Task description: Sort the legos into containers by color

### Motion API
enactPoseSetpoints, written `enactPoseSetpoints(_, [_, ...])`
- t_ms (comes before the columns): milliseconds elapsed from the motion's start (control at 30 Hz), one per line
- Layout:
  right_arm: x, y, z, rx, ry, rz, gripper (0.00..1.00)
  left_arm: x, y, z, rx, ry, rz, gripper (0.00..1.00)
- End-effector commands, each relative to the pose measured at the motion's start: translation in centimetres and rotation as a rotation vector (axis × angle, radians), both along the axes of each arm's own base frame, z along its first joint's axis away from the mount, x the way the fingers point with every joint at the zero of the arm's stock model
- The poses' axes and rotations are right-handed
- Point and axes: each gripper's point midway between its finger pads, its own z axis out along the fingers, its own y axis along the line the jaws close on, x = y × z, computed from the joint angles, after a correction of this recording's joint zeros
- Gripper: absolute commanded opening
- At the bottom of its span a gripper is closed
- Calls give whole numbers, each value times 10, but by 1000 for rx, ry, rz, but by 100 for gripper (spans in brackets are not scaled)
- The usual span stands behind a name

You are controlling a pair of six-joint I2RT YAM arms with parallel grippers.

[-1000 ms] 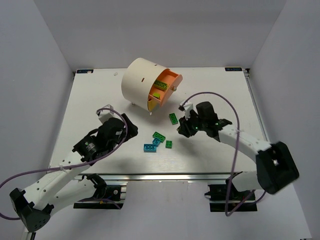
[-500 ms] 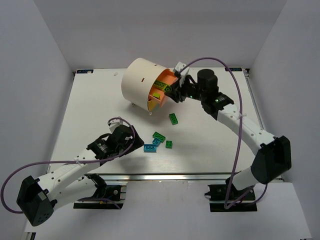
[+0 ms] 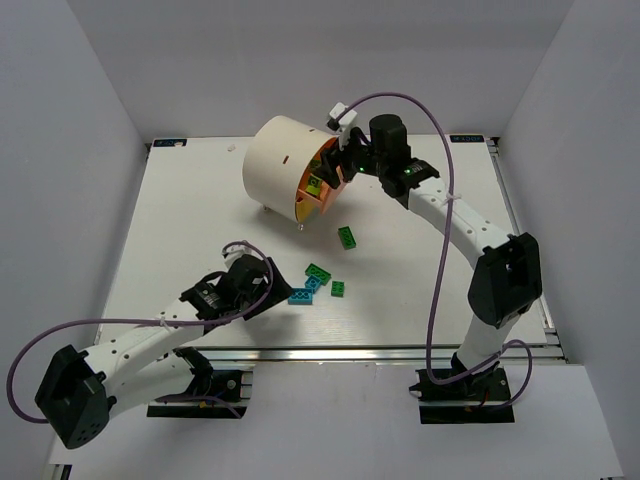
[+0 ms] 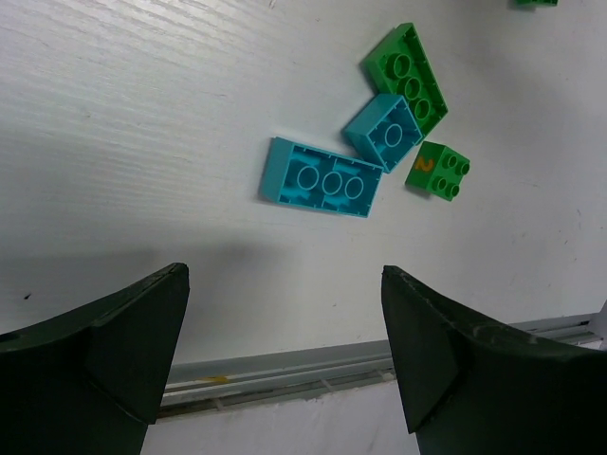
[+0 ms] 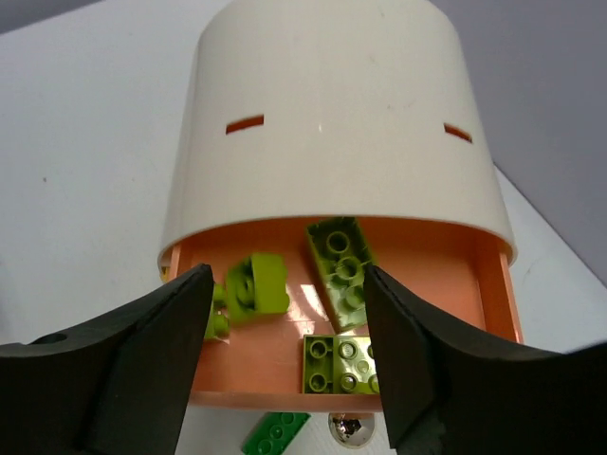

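The cream drum (image 3: 278, 158) lies with its orange drawer (image 3: 325, 188) pulled open. In the right wrist view the drawer (image 5: 417, 251) holds three yellow-green legos (image 5: 340, 265), (image 5: 256, 284), (image 5: 346, 365), with its silver knob (image 5: 351, 431) below. My right gripper (image 3: 333, 170) is open and empty just above the drawer, its jaws either side of it (image 5: 289, 351). On the table lie a long cyan lego (image 4: 322, 180), a small cyan one (image 4: 382, 133), a dark green one (image 4: 413, 76) and a small green one (image 4: 438, 171). My left gripper (image 4: 285, 351) is open, just short of them (image 3: 265, 290).
Another dark green lego (image 3: 347, 237) lies alone between the drum and the cluster; it also shows under the drawer front (image 5: 275, 433). The table's front rail (image 4: 285, 374) runs close below my left gripper. Grey walls enclose the table.
My right arm swung from the table middle up to the open drawer. My left arm moved right, toward the cyan legos. The loose legos on the table have not moved.
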Motion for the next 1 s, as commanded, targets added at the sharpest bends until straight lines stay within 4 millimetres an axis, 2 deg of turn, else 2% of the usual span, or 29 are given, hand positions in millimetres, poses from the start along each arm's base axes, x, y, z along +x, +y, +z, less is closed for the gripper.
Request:
enactPoseSetpoints(0, [5, -5, 23, 13, -33, -22, 71, 4, -12, 3, -36, -12, -25, 92])
enactPoseSetpoints(133, [7, -11, 40, 57, -24, -48, 71, 4, -18, -2, -38, 4, -46, 92])
enactPoseSetpoints(200, [7, -21, 56, 96, -21, -72, 63, 3, -19, -6, -38, 13, -51, 92])
enactPoseSetpoints(233, [4, -24, 61, 117, -5, -80, 56, 2, -19, -8, -40, 19, -56, 92])
enactPoseSetpoints(267, [2, -29, 68, 157, 20, -92, 41, 2, -20, -8, -44, 18, -58, 92])
enactPoseSetpoints(300, [-5, -37, 84, 191, 5, -93, 32, 1, -20, -10, -45, 21, -58, 92])
enactPoseSetpoints(333, [-6, -49, 72, 195, 32, -115, 22, 0, -19, -12, -46, 26, -57, 92])
enactPoseSetpoints(367, [-6, -57, 75, 211, 16, -130, 4, -1, -20, -13, -52, 25, -57, 92])
enactPoseSetpoints(400, [-13, -65, 85, 227, -16, -142, 0, -2, -19, -14, -56, 24, -57, 92])
enactPoseSetpoints(433, [-14, -70, 79, 217, -7, -150, 0, -2, -18, -15, -54, 26, -57, 92])
enactPoseSetpoints(467, [-14, -77, 60, 184, 18, -170, 0, -3, -18, -15, -55, 27, -56, 92])
enactPoseSetpoints(533, [-16, -87, 34, 116, 52, -181, 0, -3, -18, -16, -52, 28, -55, 92])
enactPoseSetpoints(600, [-13, -92, 4, 48, 89, -202, 0, -3, -19, -16, -53, 29, -60, 92])
enactPoseSetpoints(700, [-7, -94, -26, 1, 153, -222, 0, -3, -20, -18, -50, 37, -66, 92])
enactPoseSetpoints(767, [-3, -91, -32, -6, 177, -221, 0, -3, -21, -19, -48, 40, -68, 92])
enactPoseSetpoints(800, [2, -89, -43, -16, 199, -223, 0, -2, -21, -19, -46, 38, -66, 91])
enactPoseSetpoints(967, [21, -74, -50, -6, 239, -208, 0, -2, -19, -17, -40, 37, -60, 91])
